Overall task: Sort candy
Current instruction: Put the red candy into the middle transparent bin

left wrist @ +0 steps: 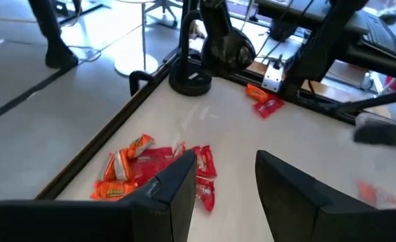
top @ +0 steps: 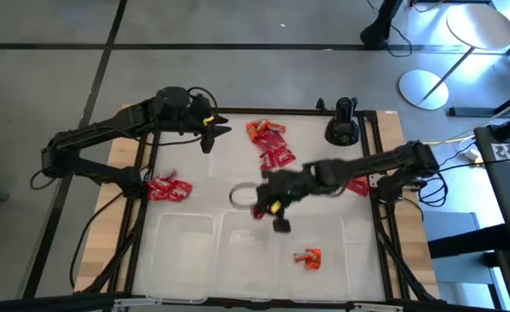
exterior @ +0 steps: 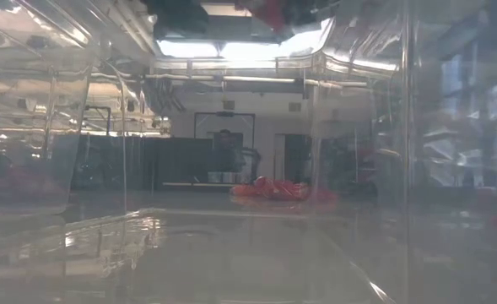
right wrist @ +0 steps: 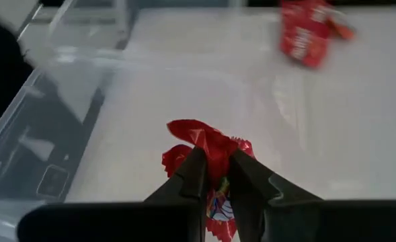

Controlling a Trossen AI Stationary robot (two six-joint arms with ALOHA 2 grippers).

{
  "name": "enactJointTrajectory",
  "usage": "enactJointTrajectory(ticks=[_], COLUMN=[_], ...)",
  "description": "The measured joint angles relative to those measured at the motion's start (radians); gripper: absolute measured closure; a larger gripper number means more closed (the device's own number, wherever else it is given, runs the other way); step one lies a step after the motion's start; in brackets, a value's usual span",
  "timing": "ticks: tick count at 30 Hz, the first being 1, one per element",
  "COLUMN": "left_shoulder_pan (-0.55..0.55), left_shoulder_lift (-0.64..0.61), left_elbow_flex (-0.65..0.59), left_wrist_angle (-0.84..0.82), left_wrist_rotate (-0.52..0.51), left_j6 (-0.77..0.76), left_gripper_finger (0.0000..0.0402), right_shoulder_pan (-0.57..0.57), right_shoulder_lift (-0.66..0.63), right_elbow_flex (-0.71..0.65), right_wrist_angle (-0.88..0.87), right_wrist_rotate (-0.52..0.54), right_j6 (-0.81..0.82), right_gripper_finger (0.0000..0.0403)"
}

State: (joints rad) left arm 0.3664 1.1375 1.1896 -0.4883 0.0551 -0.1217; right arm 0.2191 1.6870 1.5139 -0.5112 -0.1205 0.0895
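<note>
The right gripper [right wrist: 216, 176] is hanging over the middle of the table, near the front row of clear plastic bins [top: 185, 247], with its fingers pressed together on a red wrapped candy [right wrist: 208, 144] whose crinkled wrapper is sticking out past the tips. The grip looks shallow, taking mostly loose wrapper, so the candy could be slipping free or swinging as the arm carries it, and it might land on the bare table or in the wrong bin. The bins are clear and sit edge to edge, so a release just off centre could be dropping the piece onto a shared wall. One orange and red candy [top: 307, 257] is already lying in the bin toward the front right. The left gripper [left wrist: 226, 176] is waiting above the back left part of the table with its fingers spread and empty, pointing toward the main pile of orange and red candy [top: 270, 143] near the back edge. A smaller red heap [top: 168, 187] is lying at the left edge, and a few pieces [top: 357, 185] are sitting by the right edge, partly under the right arm. If both arms reach for the back pile together, they could be crowding each other.
</note>
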Motion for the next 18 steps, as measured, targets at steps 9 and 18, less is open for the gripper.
enactJointTrajectory(ticks=[9,18], left_shoulder_pan=[0.000,0.000], left_shoulder_lift=[-0.013,-0.013], left_elbow_flex=[0.001,0.001], left_wrist_angle=[-0.030,-0.081], left_wrist_rotate=[0.049,0.138], left_j6=[0.025,0.018], left_gripper_finger=[0.0259,0.0259], right_shoulder_pan=[0.146,0.174], right_shoulder_lift=[0.140,0.336], right_elbow_flex=[0.000,0.201], right_wrist_angle=[0.205,0.091], right_wrist_rotate=[0.032,0.004], right_j6=[-0.017,0.076], right_gripper_finger=[0.0356,0.0347])
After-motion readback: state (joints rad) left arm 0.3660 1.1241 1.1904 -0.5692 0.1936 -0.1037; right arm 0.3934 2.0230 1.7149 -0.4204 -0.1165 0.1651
